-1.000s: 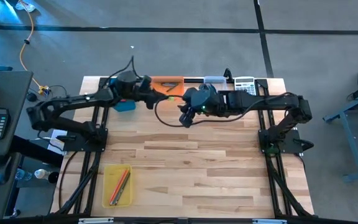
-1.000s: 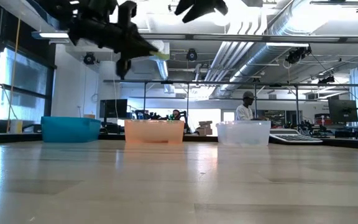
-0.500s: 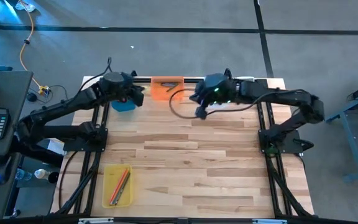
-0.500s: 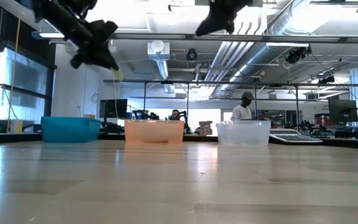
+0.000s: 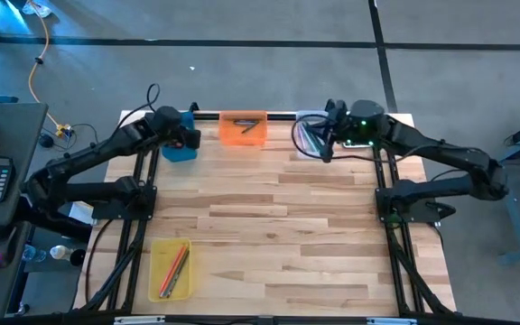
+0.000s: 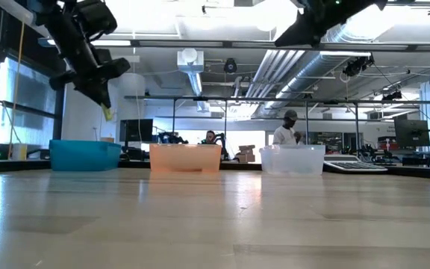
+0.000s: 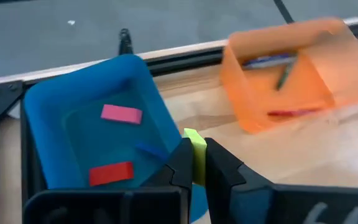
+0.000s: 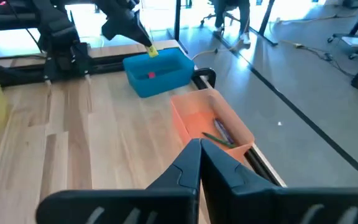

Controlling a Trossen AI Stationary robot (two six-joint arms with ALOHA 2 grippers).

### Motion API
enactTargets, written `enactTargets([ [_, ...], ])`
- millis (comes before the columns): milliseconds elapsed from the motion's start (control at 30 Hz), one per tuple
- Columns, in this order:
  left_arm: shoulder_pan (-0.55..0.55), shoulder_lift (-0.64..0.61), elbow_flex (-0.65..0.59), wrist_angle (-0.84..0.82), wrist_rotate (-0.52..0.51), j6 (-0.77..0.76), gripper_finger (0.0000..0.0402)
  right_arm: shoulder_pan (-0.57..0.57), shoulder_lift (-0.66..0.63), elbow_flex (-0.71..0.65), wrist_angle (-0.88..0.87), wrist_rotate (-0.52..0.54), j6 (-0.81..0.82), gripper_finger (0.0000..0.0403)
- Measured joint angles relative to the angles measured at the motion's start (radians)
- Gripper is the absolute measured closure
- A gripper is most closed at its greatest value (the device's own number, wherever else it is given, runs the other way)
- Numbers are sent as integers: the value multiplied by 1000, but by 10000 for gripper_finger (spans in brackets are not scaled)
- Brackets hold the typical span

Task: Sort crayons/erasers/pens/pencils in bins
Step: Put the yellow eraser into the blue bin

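Hovering now over the blue bin (image 5: 181,147) at upper left, the left gripper (image 7: 194,163) pinches a yellow eraser (image 7: 196,150); it has swung there from the orange bin (image 5: 243,127). Release looks next. The right gripper (image 8: 199,152), fingers together and empty, has withdrawn to the upper right.

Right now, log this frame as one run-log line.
left gripper: shut on yellow-green eraser, over blue bin | right gripper: shut, empty, raised near clear bin
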Motion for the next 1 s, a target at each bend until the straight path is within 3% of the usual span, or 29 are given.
enactTargets([
  [300,77,26,0,-42,-4,-17,397,-1,-51,-33,22,0,56,403],
  [567,35,90,1,-64,-84,-14,397,2,-42,-33,48,31,79,403],
  [1000,35,198,1,-63,-36,-14,397,2,-42,-33,48,80,79,403],
])
